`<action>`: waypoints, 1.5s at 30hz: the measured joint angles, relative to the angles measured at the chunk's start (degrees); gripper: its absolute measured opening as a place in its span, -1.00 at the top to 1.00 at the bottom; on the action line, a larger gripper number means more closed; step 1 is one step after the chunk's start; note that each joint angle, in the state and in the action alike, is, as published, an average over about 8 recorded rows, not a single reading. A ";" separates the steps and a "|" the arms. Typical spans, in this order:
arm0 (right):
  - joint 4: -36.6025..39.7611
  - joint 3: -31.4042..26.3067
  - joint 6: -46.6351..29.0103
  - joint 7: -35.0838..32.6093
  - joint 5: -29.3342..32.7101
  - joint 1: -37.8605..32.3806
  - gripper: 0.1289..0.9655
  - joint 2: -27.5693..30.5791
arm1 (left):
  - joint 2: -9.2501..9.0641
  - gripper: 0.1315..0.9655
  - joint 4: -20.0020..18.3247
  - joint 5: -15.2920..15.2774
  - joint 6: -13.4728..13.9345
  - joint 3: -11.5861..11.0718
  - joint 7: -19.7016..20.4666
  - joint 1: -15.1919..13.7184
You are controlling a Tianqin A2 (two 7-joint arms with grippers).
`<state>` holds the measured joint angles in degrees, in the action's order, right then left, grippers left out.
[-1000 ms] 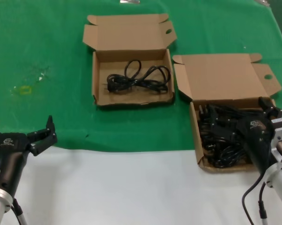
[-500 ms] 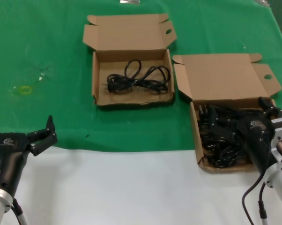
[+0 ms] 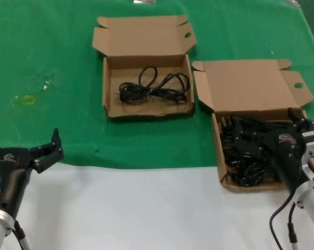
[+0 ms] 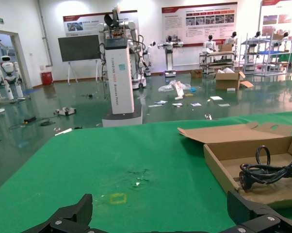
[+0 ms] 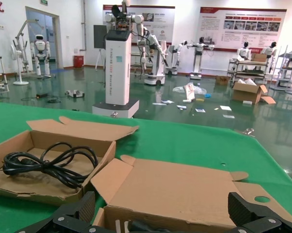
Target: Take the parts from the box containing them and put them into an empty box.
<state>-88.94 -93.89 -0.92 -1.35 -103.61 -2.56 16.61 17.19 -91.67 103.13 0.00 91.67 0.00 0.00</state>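
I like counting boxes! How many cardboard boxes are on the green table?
2. One box sits farther back toward the middle, holding a single black cord. The other box is nearer, on the robot's right, full of cords, with the right gripper over it.

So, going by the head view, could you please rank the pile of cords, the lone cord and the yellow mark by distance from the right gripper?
1. Pile of cords, directly under the right gripper.
2. Lone cord, in the box to its left.
3. Yellow mark, far left on the green cloth.
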 joint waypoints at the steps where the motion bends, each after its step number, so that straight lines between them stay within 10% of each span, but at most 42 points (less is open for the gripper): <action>1: 0.00 0.00 0.00 0.00 0.00 0.00 -1.00 0.00 | 0.00 -1.00 0.00 0.00 0.00 0.00 0.00 0.00; 45: 0.00 0.00 0.00 0.00 0.00 0.00 -1.00 0.00 | 0.00 -1.00 0.00 0.00 0.00 0.00 0.00 0.00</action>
<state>-88.94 -93.89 -0.92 -1.35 -103.61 -2.56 16.61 17.19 -91.67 103.13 0.00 91.67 0.00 0.00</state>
